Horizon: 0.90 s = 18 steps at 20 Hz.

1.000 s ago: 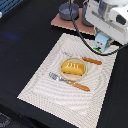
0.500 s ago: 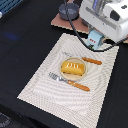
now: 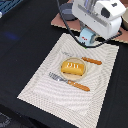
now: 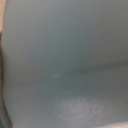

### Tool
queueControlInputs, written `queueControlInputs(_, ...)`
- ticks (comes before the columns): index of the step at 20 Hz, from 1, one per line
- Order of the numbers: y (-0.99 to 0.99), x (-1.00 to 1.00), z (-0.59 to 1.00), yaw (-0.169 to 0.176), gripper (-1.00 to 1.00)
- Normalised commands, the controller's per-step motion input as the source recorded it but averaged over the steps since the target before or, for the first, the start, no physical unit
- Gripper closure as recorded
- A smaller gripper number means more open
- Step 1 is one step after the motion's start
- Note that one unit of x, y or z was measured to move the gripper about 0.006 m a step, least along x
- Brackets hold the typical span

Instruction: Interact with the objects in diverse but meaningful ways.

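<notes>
Exterior view coverage is filled at the upper right by the white body of the arm, under which a pale blue carton (image 3: 88, 36) is seen, raised above the far edge of the striped beige placemat (image 3: 45, 85) that is spread on a black tabletop (image 3: 25, 40). The gripper (image 3: 90, 31) is hidden behind the arm's housing, so its jaws cannot be made out directly; the carton appears to be carried by it, but whether the fingers are closed around it cannot be told for certain. A thin black cable is seen looping beside the carton. Near the middle of the placemat a yellow bread-like block (image 3: 72, 69) is set in a small round dish (image 3: 64, 73). Just beyond it, toward the exterior view's right, an orange-handled knife (image 3: 92, 61) is laid flat on the mat, apart from the dish. On the near side of the dish a fork with an orange handle (image 3: 69, 82) is laid diagonally. A grey saucepan (image 3: 68, 13) is partly seen at the top, on a brown board behind the placemat. Wrist view coverage is taken up almost wholly by a blurred pale blue-grey surface (image 4: 65, 65), pressed close to the lens, with no fingers distinguishable.
</notes>
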Motion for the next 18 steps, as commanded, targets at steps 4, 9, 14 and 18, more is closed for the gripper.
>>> queueControlInputs(4, 0.00, -1.00, -0.06, -0.015, 1.00)
queueControlInputs(9, 0.00, -1.00, -0.07, -0.023, 1.00)
queueControlInputs(14, 0.01, -1.00, -0.12, -0.022, 1.00)
queueControlInputs(18, 0.11, -0.84, -0.27, -0.038, 1.00)
